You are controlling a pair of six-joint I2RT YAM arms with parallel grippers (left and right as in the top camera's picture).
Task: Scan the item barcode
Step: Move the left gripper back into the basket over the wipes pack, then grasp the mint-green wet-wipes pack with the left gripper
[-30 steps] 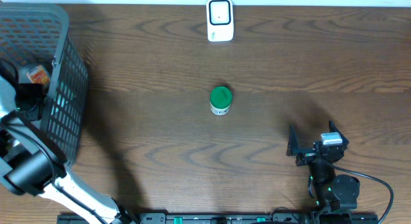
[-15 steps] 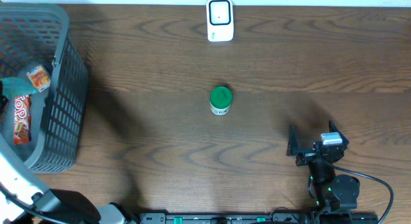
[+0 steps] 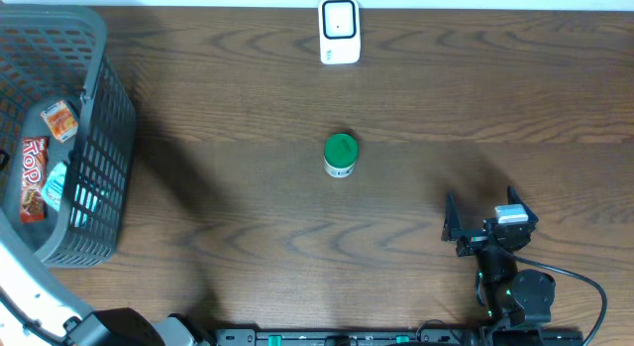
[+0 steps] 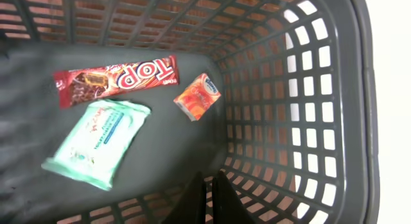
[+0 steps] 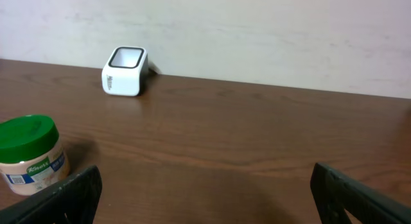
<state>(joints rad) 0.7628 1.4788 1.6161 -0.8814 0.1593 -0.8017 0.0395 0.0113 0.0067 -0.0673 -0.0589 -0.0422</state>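
Basket (image 3: 104,138) sits at L edge of table (image 3: 248,217); inside it lie a choc bar (image 3: 33,177), a wipes pack (image 3: 52,187) just R of the bar, and a small snack packet (image 3: 59,119) behind both. Jar (image 3: 340,155) stands mid-table, well R of basket. Scanner (image 3: 339,31) stands behind jar at far edge, approx in line w/ it.

Table (image 3: 248,237): dark wood grain.
- Scanner (image 3: 339,31): white, 12 o'clock, at the far edge.
- Jar (image 3: 340,156): green lid, upright, centre.
- Basket (image 3: 99,158): grey mesh, 9 to 10 o'clock, at the left edge.

All three stand well apart.
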